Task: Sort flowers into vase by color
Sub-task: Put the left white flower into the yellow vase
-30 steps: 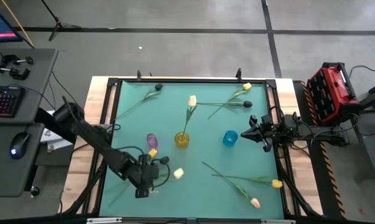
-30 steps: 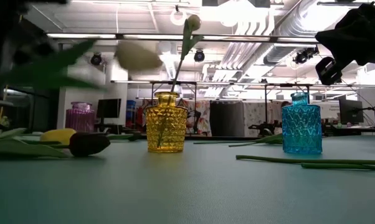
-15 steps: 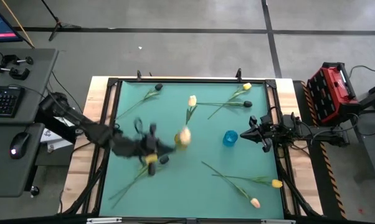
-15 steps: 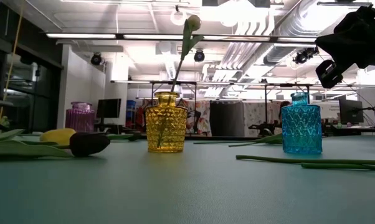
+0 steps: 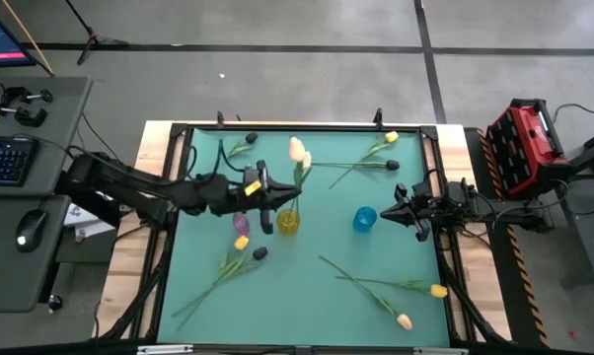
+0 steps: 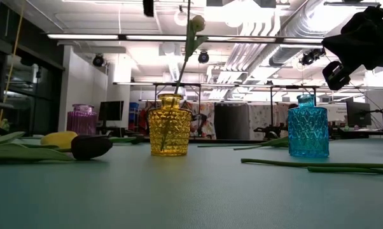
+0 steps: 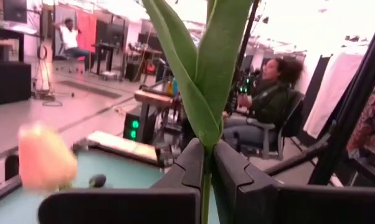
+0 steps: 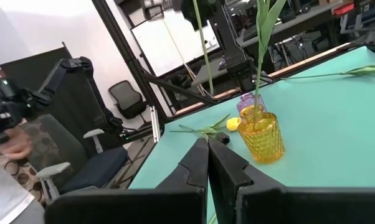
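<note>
Cream-peach tulip (image 5: 296,149) pinched by its stem in my left gripper (image 5: 269,189) above the yellow vase (image 5: 288,222); I judge lowering comes next; right gripper (image 5: 400,207) waits closed near the blue vase (image 5: 364,218).

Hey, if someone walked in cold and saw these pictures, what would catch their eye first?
Probably the left claw, shut on a cream-peach tulip held upright over the yellow vase at mid-table, where another tulip already stands. Then the loose flowers strewn on the green table, and the right claw waiting by the blue vase.

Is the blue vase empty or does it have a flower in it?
Empty: the blue vase stands upright with no stem rising from its neck.
</note>
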Available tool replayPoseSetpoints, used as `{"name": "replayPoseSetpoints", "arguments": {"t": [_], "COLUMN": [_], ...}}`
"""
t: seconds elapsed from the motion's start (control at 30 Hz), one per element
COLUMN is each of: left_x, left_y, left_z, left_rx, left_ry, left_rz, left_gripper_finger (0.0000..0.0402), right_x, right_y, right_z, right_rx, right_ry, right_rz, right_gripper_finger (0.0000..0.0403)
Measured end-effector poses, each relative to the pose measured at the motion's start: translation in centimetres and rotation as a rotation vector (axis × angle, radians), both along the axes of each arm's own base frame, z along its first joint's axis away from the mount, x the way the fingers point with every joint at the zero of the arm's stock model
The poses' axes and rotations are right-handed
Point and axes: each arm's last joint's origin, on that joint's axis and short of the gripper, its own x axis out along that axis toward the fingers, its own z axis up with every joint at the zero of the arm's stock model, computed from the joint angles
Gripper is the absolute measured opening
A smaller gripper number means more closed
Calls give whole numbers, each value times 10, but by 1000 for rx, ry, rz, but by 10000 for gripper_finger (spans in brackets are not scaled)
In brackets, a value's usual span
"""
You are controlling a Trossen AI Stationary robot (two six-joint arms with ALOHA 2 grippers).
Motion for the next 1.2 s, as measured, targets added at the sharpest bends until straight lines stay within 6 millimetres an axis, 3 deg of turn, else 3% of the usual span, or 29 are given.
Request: {"name": "replayPoseSetpoints", "arguments": {"t": [0.2, 0.47, 0.97, 1.2], "left_x": [-12, -20, -13, -12], "left_y": [4, 15, 16, 15], "left_z": [-20, -46, -67, -75], "left_rx": [-28, -40, -28, -6], "left_ry": [-50, 8, 93, 159], "left_rz": [89, 180, 210, 211], "left_gripper_finger": [0, 0, 1, 41], "right_x": [0, 0, 0, 0], "right_y": [0, 0, 0, 0], "right_z": [0, 0, 0, 0], "right_rx": [0, 0, 0, 0], "right_ry": [0, 0, 0, 0], "right_rz": [-1, -3, -2, 2], "right_gripper_finger": [0, 0, 0, 0]}}
